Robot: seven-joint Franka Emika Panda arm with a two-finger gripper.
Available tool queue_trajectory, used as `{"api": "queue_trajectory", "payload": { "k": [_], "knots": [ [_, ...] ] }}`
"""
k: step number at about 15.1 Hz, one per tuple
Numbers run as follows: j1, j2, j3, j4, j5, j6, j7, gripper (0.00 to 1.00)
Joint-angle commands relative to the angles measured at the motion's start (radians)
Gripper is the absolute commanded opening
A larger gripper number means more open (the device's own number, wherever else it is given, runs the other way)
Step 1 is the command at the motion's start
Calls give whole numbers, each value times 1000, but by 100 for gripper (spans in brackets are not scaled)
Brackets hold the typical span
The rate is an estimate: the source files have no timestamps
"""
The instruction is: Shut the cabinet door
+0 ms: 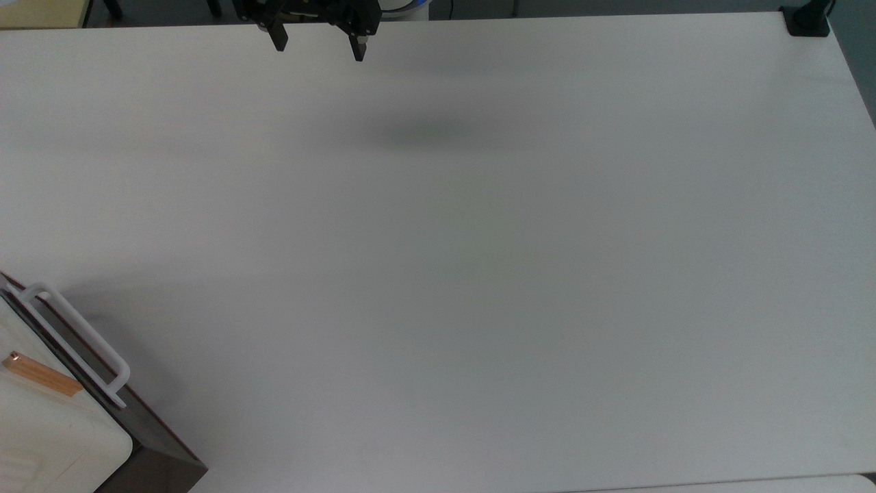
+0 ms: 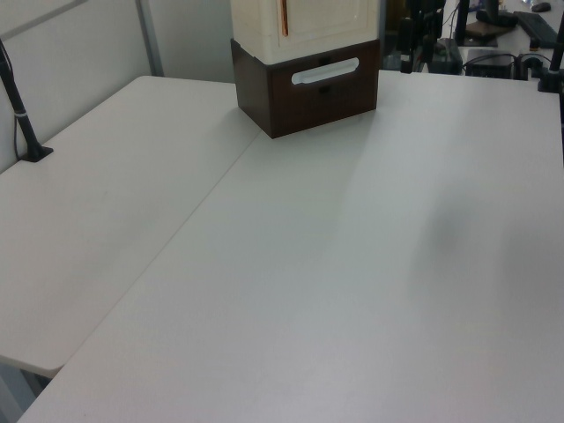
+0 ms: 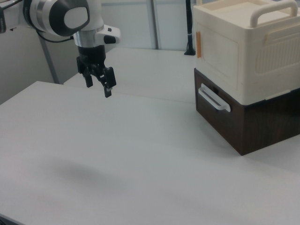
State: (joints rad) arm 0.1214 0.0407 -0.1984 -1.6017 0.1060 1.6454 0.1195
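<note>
Across the white table (image 3: 140, 154) from the gripper (image 3: 97, 86), the cabinet door (image 3: 218, 54) sits flush in the cream cabinet atop the dark brown base block (image 3: 248, 124), so closing appears complete. Gripper fingers are spread and empty, hovering well apart from the cabinet. No further contact seems required. A white loop-shaped rail (image 3: 213, 100) projects from the base; nothing obstructs.

the cabinet door (image 3: 219, 50) is a cream plastic panel on the upper cabinet's front face, upright and seemingly flush with the body, above the dark brown base. a short copper-brown bar handle (image 3: 198, 44) runs vertically near its edge on the right view's left. in the top view it sits at the lower left corner.
</note>
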Motion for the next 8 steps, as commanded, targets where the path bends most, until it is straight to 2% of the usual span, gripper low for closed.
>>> {"api": "queue_trajectory", "payload": {
  "k": [1,8],
  "knots": [
    [-8,-12,14,-6,-22,-10,8,100],
    [-8,-10,13,6,-23,-13,9,100]
  ]
}}
